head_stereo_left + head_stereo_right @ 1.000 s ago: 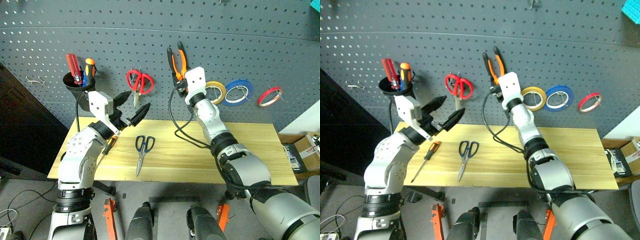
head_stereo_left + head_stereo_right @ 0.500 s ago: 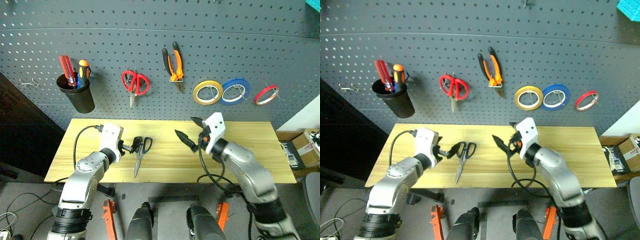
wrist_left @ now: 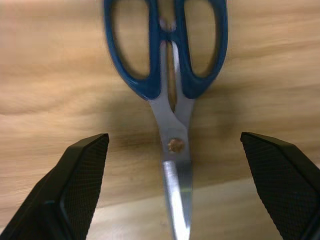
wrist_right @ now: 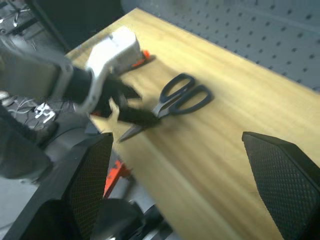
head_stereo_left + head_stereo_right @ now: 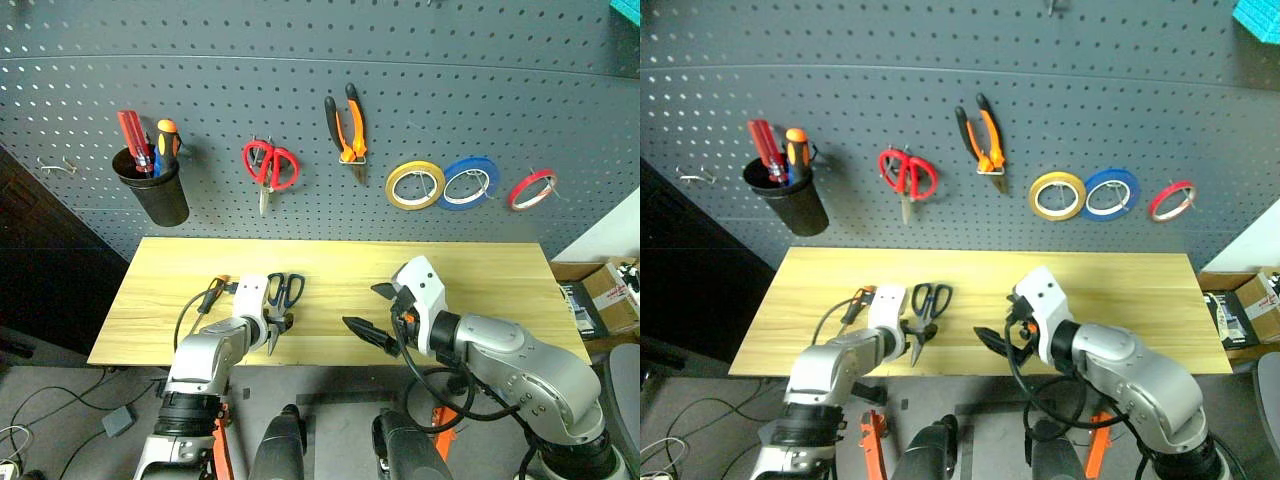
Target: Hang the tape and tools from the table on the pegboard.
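Dark-handled scissors [image 5: 283, 292] lie on the table [image 5: 480, 290], blades toward its front edge. My left gripper [image 5: 279, 327] is open and low over the blades; in the left wrist view its fingers [image 3: 80, 180] straddle the scissors [image 3: 172, 90] without touching them. The screwdriver [image 5: 854, 300] lies just left of that arm, partly hidden by it. My right gripper [image 5: 366, 309] hangs open and empty near the table's front edge. On the pegboard [image 5: 320, 60] hang the pliers [image 5: 346, 124] and, far right, the red tape [image 5: 532, 188].
A black cup [image 5: 152, 188] with screwdrivers, red-handled scissors [image 5: 269, 166], a yellow tape ring [image 5: 415, 185] and a blue one [image 5: 470, 182] also hang on the board. The right wrist view shows my left gripper [image 4: 120, 107] by the scissors [image 4: 182, 97]. Cardboard boxes [image 5: 605, 300] stand at the right.
The right gripper left the pliers hanging on the board, opened and drew back down to the table's front. The left gripper sank from mid-air onto the scissors' blades, tipping downward.
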Motion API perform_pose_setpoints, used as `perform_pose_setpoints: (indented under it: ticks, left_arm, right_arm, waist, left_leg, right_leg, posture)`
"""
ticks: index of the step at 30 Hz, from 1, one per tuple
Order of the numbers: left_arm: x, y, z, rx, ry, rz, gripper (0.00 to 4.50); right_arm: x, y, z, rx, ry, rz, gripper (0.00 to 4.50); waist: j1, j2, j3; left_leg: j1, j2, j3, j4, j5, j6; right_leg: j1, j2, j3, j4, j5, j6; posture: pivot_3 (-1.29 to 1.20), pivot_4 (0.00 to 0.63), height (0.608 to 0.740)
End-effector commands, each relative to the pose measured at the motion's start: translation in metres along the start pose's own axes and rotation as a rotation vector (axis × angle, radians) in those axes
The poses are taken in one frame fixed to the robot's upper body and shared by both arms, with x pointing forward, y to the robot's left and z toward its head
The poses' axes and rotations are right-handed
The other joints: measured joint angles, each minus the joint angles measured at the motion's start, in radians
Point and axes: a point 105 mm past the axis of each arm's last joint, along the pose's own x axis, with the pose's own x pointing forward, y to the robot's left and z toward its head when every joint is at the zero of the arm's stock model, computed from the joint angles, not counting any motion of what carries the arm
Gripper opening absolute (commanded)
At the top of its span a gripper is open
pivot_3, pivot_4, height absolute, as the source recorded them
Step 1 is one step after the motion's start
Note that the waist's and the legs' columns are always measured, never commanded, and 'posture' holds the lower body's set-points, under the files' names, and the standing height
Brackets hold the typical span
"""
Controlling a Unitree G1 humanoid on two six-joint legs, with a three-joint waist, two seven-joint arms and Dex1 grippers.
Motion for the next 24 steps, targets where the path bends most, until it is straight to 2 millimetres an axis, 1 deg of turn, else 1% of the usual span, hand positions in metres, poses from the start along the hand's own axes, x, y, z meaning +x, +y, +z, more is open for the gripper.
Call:
perform_pose_setpoints:
  ticks: [1,2,3,5,14,15,16,19,22,24]
  left_arm:
    - [0.006,0.003,0.004,0.006,-0.002,0.043,4.49]
    - [0.008,0.004,0.003,-0.007,0.005,0.052,4.49]
    - [0.01,0.006,0.002,-0.007,0.009,0.06,4.3]
    - [0.012,0.01,0.001,-0.016,0.017,0.076,3.89]
    - [0.017,0.018,0.001,0.012,0.011,0.065,1.06]
    - [0.017,0.02,0.002,0.016,0.007,0.058,0.87]
    - [0.016,0.022,0.002,0.015,0.001,0.05,0.8]
    - [0.013,0.024,0.005,0.025,-0.026,0.017,0.79]
    - [0.001,0.021,0.016,0.047,-0.113,-0.086,0.76]
    - [-0.018,0.017,0.035,0.113,-0.259,-0.141,0.5]
  right_arm:
    - [-0.005,-0.004,0.01,-0.021,-0.032,-0.021,4.44]
    - [-0.005,-0.005,0.011,-0.022,-0.033,-0.025,4.44]
    - [-0.006,-0.006,0.012,-0.02,-0.035,-0.029,4.48]
    - [-0.008,-0.009,0.013,-0.013,-0.039,-0.037,4.5]
    - [-0.015,-0.025,0.019,0.07,-0.066,-0.099,4.5]
    - [-0.016,-0.027,0.019,0.076,-0.069,-0.105,4.5]
    - [-0.017,-0.028,0.02,0.082,-0.074,-0.112,4.5]
    - [-0.02,-0.028,0.022,0.079,-0.084,-0.112,4.5]
    - [-0.026,-0.024,0.03,0.025,-0.129,-0.085,4.5]
    - [-0.036,-0.012,0.045,-0.085,-0.217,-0.04,4.5]
  waist:
    - [-0.001,0.0,0.0]
    - [-0.001,0.0,0.0]
    - [-0.001,0.0,0.0]
    - [-0.004,0.0,0.0]
    - [-0.014,0.0,-0.001]
    - [-0.014,0.0,-0.001]
    - [-0.015,0.0,-0.001]
    - [-0.017,0.0,-0.001]
    - [-0.022,0.0,-0.001]
    - [-0.025,0.0,-0.001]
  left_leg:
    - [-0.002,0.0,0.0,0.0,0.0,0.0]
    - [-0.005,0.0,0.0,0.0,0.0,0.0]
    - [-0.008,0.0,0.0,0.0,0.0,0.0]
    - [-0.01,0.0,0.0,0.001,0.0,0.0]
    - [-0.009,0.0,0.002,0.003,0.001,0.001]
    - [-0.009,0.001,0.002,0.003,0.001,0.001]
    - [-0.009,0.001,0.002,0.003,0.002,0.002]
    - [-0.009,0.001,0.003,0.003,0.002,0.002]
    - [-0.009,0.001,0.004,0.003,0.002,0.002]
    - [-0.009,0.001,0.005,0.002,0.002,0.002]
  right_leg:
    - [-0.002,0.0,0.0,0.0,0.0,0.0]
    - [-0.005,0.001,0.0,0.001,0.0,0.0]
    - [-0.009,0.001,0.0,0.004,0.0,0.0]
    - [-0.011,0.001,0.0,0.005,0.0,0.0]
    - [-0.01,0.001,0.002,0.005,0.002,0.003]
    - [-0.011,0.001,0.002,0.005,0.002,0.003]
    - [-0.011,0.001,0.002,0.005,0.003,0.003]
    - [-0.011,0.001,0.002,0.005,0.003,0.003]
    - [-0.011,0.001,0.003,0.005,0.003,0.002]
    - [-0.012,0.001,0.003,0.004,0.002,0.002]
  posture:
    - [-0.09,0.226,0.74]
    - [-0.09,0.225,0.74]
    - [-0.09,0.225,0.74]
    - [-0.09,0.225,0.74]
    - [-0.1,0.223,0.74]
    - [-0.11,0.221,0.74]
    - [-0.11,0.22,0.74]
    - [-0.12,0.219,0.74]
    - [-0.13,0.22,0.74]
    - [-0.13,0.22,0.74]
